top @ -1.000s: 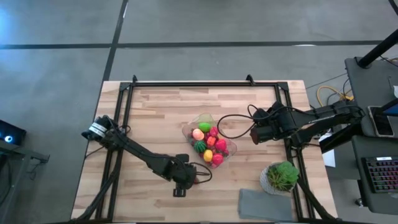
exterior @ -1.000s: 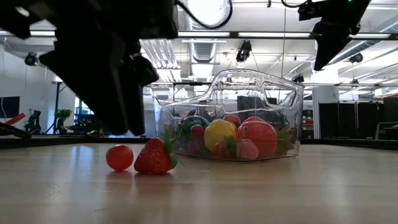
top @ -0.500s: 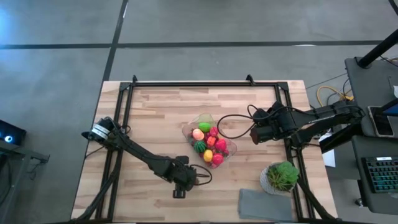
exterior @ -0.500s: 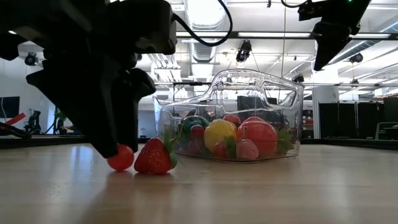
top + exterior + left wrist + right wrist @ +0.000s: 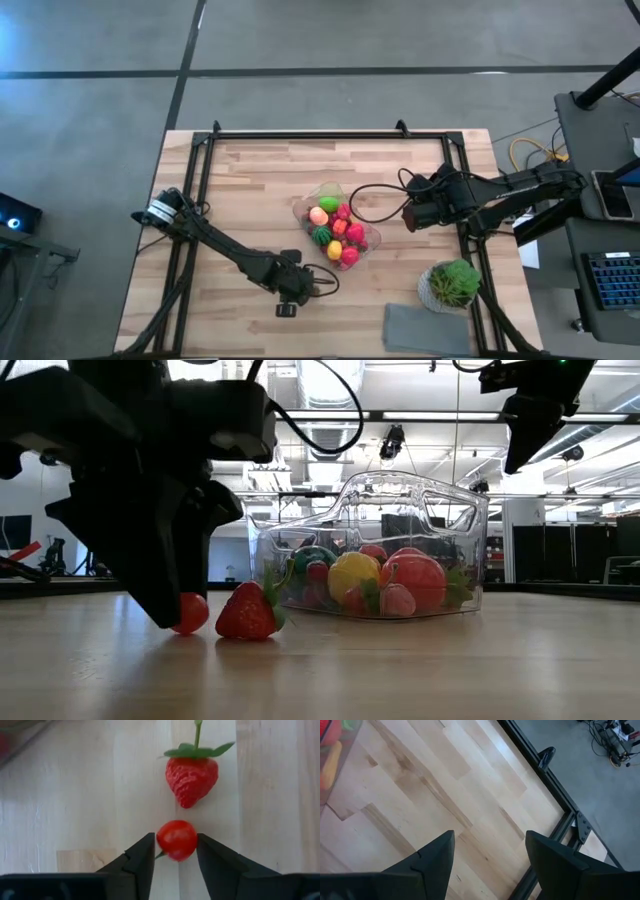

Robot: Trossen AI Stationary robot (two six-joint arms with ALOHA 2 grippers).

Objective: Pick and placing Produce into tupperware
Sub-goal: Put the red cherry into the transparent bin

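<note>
The wooden table (image 5: 250,190) is left bare from nine to twelve o'clock. The centre is taken by the tupperware (image 5: 338,236), heaped with produce. At six o'clock the left gripper (image 5: 174,851) is set down over a small red tomato (image 5: 177,840), fingers against both its sides, with a strawberry (image 5: 191,777) just beyond, near the tub. At five o'clock passage is blocked by a potted plant (image 5: 453,284) and a grey cloth (image 5: 428,328). The right gripper (image 5: 410,215), fingers spread, hangs at three o'clock.

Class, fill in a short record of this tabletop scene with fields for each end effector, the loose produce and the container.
left end effector: fingers against both sides of a small red tomato on the table
right end effector: open, empty, beside the tub
loose produce: strawberry just past the tomato
container: clear tupperware, holding mixed fruit
</note>
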